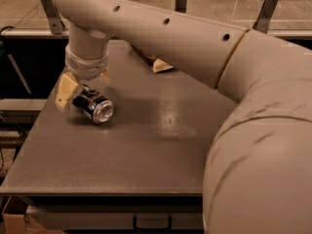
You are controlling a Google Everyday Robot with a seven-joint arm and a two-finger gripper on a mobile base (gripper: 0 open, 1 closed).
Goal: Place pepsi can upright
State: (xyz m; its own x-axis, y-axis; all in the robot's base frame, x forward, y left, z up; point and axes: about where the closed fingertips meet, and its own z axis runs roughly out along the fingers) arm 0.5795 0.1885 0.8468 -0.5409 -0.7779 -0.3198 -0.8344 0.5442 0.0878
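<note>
Tan-fingered gripper [83, 89], hanging from the wrist of the big cream arm [170, 28] over the left part of the table [146, 155]: its two fingers stand spread apart, one broad pad [66, 89] low on the outer left, the other only partly seen behind the wrist. Pepsi can [93, 106]: dark blue, lying on its side on the table, silver end turned toward the front and a little right, its rear end reaching in between the spread fingers, just beside the left pad; I cannot tell whether pad and can touch. Table: grey and flat, with a dull sheen near its middle. Chip bag [158, 65]: only a corner shows, at the far side of the table, the rest hidden behind the arm. Arm: sweeps in from the right foreground and covers most of that side.
</note>
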